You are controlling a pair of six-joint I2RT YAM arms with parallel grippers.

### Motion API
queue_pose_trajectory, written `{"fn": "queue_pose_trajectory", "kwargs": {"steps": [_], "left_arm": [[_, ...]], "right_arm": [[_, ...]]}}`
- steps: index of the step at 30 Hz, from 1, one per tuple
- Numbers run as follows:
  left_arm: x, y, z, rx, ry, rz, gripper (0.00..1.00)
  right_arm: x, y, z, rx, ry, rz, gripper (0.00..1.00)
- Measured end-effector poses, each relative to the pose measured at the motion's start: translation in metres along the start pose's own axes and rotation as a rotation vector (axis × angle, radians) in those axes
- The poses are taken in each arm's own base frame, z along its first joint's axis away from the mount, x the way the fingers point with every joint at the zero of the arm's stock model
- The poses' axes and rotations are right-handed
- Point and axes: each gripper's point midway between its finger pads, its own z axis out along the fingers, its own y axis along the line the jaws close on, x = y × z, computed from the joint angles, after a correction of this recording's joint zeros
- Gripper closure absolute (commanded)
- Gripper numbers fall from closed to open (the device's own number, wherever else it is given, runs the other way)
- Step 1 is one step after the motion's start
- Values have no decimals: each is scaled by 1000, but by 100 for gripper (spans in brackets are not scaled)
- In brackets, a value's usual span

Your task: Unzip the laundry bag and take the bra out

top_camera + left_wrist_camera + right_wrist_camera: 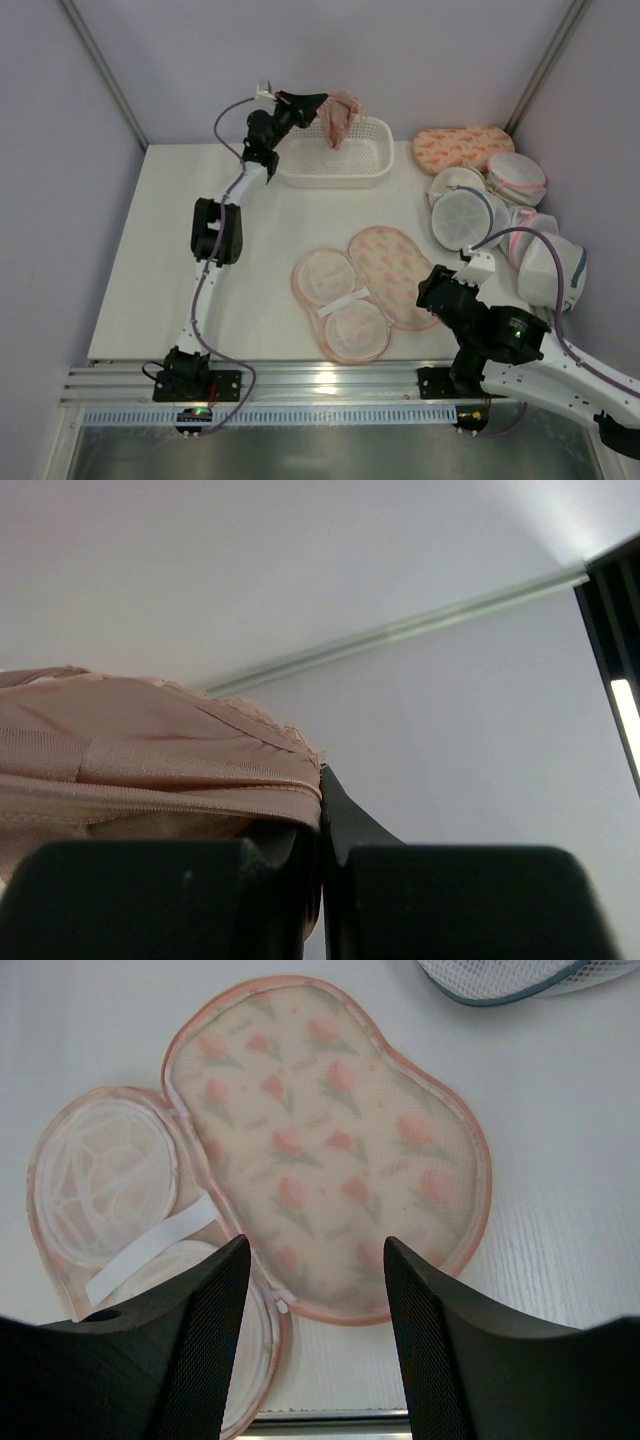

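Right fingers gape by the laundry bag; left fingers pinch bra.

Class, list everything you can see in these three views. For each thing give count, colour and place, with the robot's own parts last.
open peanut-shaped padded laundry bag: one, cream-peach with orange-red print, unzipped flat at table centre
small pale pink soft bra: one, pale pink, hanging over the basket
white plastic slotted basket: one, white, far centre of table
closed peanut-shaped printed bag: one, peach, far right
round white mesh bags: at least four, white with blue or pink trim, heaped at right edge
white table: one, white, under everything
left gripper: one, black, over the basket, jaws shut on the bra
right gripper: one, black, above the open bag, jaws open, holding nothing
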Motion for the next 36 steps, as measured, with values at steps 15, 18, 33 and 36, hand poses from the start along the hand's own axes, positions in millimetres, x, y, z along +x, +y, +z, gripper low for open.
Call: {"fn": "queue_pose_trajectory", "kwargs": {"steps": [15,18,33,36], "left_arm": [[-29,141,-36,-407,-96,-10,1],[-27,154,-47,-508,-88,21,0],[-28,-27,-89,-738,-82,374,1],[-3,-23,-126,-817,-22,378,0]], "right_arm": [[19,5,8,-18,48,-33,38],[19,5,8,-20,47,-31,37],[20,6,10,-14,49,-45,33],[20,6,11,-8,48,-48,26]]}}
